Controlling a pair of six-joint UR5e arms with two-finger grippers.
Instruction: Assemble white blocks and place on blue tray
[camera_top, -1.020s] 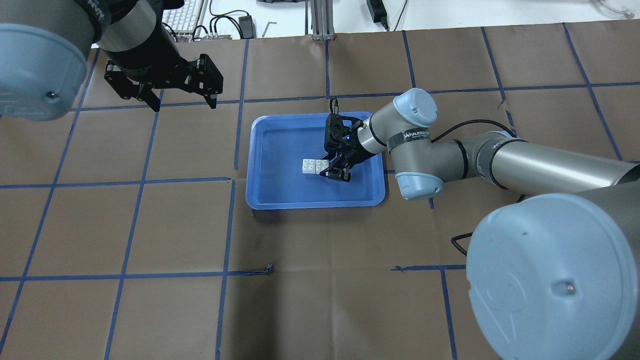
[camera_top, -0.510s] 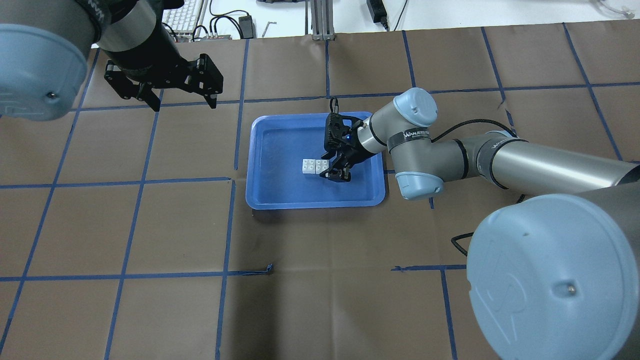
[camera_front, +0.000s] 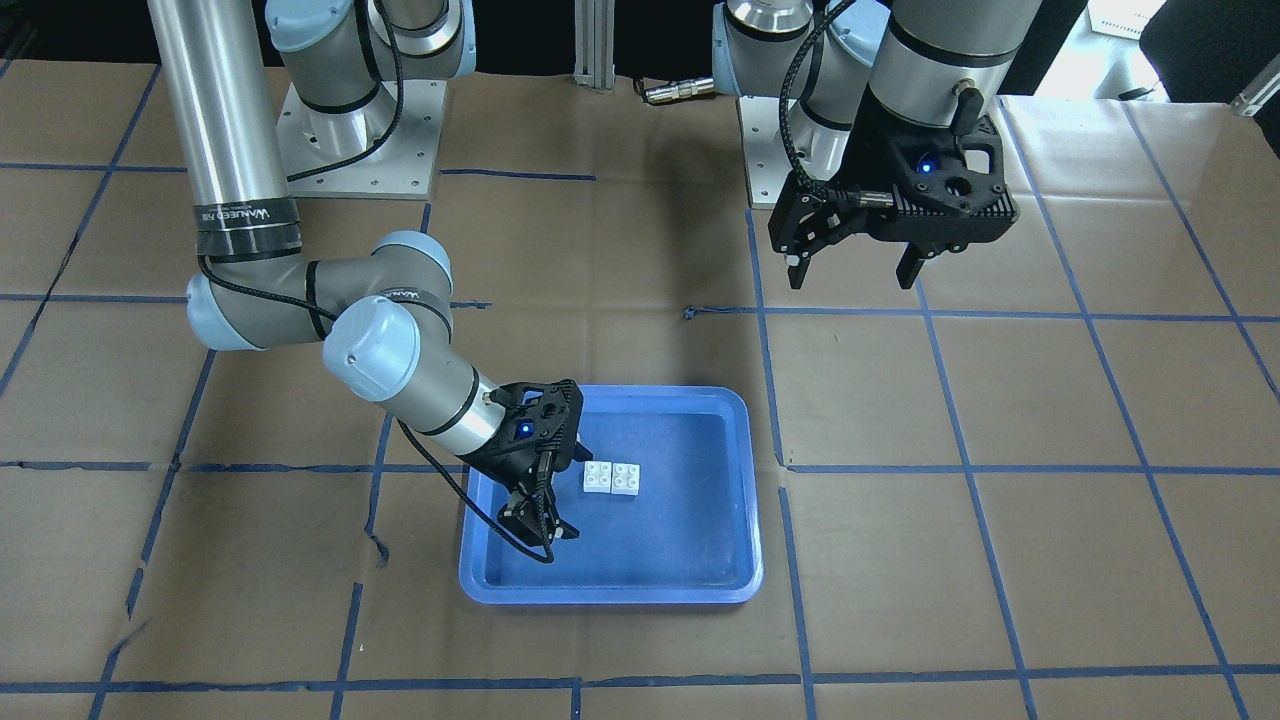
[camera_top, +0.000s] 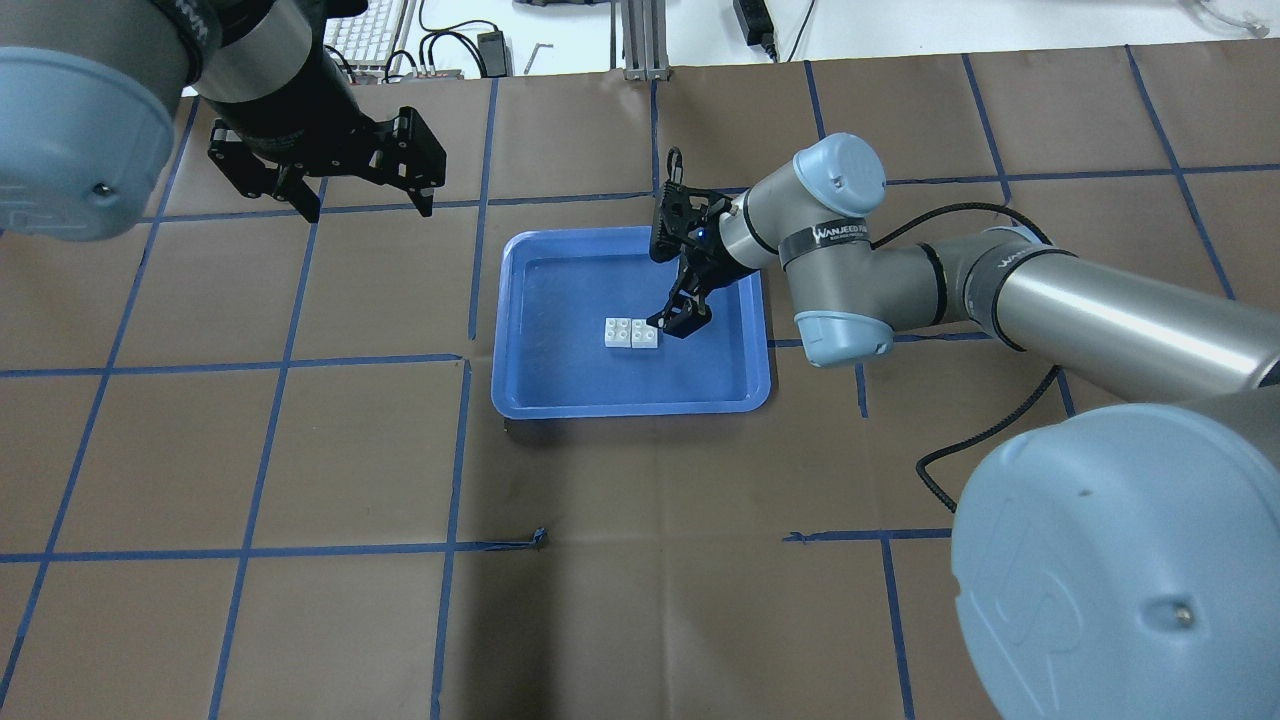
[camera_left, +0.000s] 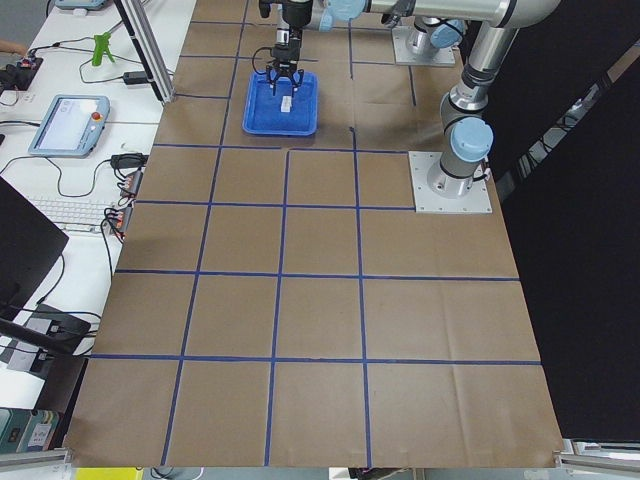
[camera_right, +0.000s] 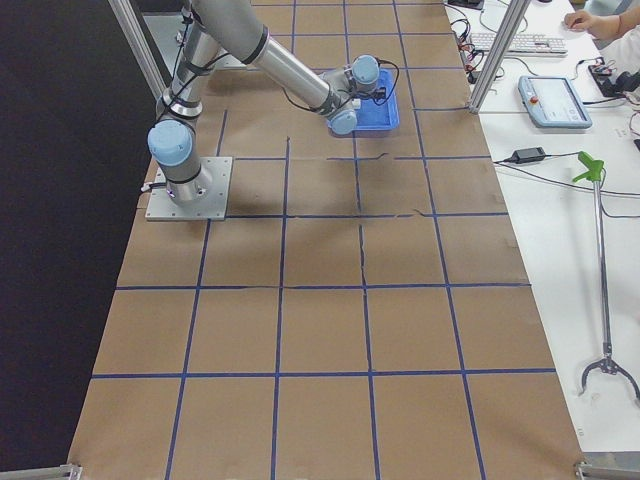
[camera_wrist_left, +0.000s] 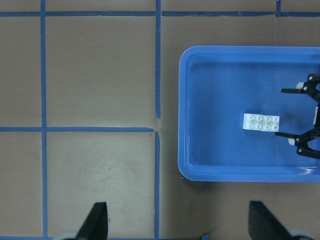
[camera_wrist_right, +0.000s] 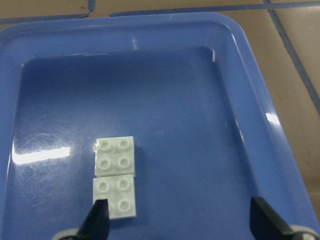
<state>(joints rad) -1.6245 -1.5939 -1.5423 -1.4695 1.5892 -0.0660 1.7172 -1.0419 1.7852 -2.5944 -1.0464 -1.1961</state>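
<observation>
You'll find the two white blocks (camera_top: 631, 333) on the floor of the blue tray (camera_top: 560, 385), near its middle. They lie studs up, side by side, touching along one edge; whether they are locked together cannot be told. The right gripper (camera_top: 678, 322) hangs over the tray just beside the blocks, its claw spread wide and gripping nothing. In its wrist view one fingertip (camera_wrist_right: 98, 220) shows at the nearer block's corner. The left gripper (camera_top: 368, 208) hangs over the brown paper (camera_top: 700, 600), well apart from the tray, claw likewise spread and empty.
</observation>
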